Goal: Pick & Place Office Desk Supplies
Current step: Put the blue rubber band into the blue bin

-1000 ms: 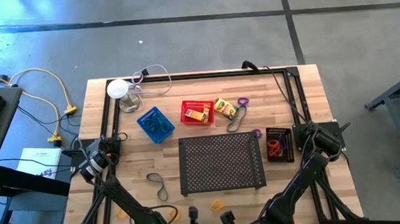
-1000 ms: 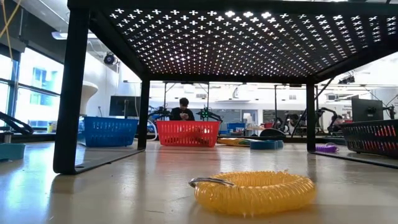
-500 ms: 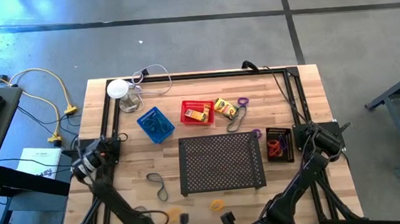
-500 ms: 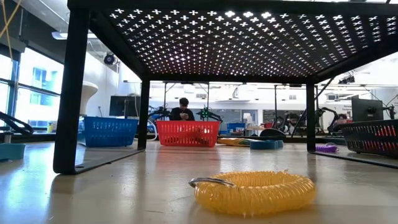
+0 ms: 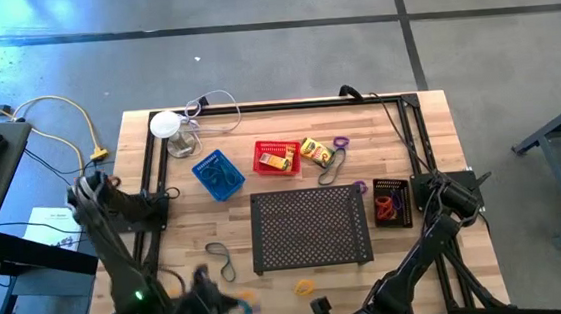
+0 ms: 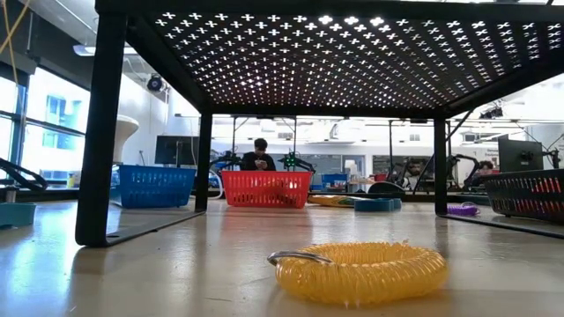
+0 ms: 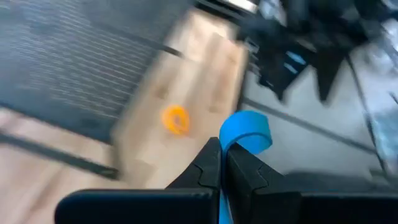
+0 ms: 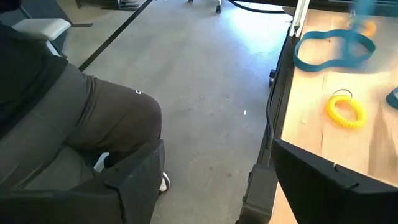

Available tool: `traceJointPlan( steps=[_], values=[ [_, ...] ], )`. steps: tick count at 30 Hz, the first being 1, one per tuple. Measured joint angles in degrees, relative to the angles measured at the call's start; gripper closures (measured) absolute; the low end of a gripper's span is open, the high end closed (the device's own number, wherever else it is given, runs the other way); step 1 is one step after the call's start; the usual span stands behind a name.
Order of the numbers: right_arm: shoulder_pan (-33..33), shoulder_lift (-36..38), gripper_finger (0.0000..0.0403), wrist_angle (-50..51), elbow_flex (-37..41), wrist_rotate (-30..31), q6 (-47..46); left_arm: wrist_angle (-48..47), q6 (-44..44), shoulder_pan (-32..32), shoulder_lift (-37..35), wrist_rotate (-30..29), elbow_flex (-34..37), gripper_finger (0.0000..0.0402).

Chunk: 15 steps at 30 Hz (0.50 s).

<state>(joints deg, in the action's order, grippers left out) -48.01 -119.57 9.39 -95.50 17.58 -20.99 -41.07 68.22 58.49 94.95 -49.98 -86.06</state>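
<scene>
Left pincer [image 7: 221, 158]: your fingers sit pressed together, a blue band [image 7: 245, 130] looped just past their tips, above the counter's [image 5: 414, 126] near edge. Right pincer [image 8: 214, 177]: fingers wide apart, gripping nothing, near a yellow coil loop [image 8: 346, 111]. Red basket [image 5: 277, 157], blue basket [image 5: 217, 175] and black basket [image 5: 392, 203] rest on your counter.

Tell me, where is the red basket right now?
In the high view, the red basket sits on the table's far half, near the middle. The blue basket is on its left, a yellow crayon box on its right, and the big black tray just in front.
</scene>
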Motion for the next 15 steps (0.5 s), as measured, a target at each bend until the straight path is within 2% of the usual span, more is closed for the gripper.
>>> traceJointPlan(
  steps=[5,11,13,15],
  values=[
    [0.0,0.0,0.0119,1.0,0.0,0.0,0.1,-19.7,12.0,-3.2,-6.2,-3.6,0.0,0.0401],
    [0.0,0.0,0.0119,2.1,0.0,0.4,1.9,-46.0,28.6,-11.6,-8.3,-2.7,0.0,0.0401],
    [0.2,0.0,0.0119,2.4,0.0,0.4,2.4,-49.4,30.5,-15.2,-8.4,-1.6,0.3,0.0401],
    [0.7,0.0,0.0119,2.7,0.0,0.4,3.3,-48.5,25.1,-19.6,-9.3,-0.4,1.0,0.0401]
  ],
)
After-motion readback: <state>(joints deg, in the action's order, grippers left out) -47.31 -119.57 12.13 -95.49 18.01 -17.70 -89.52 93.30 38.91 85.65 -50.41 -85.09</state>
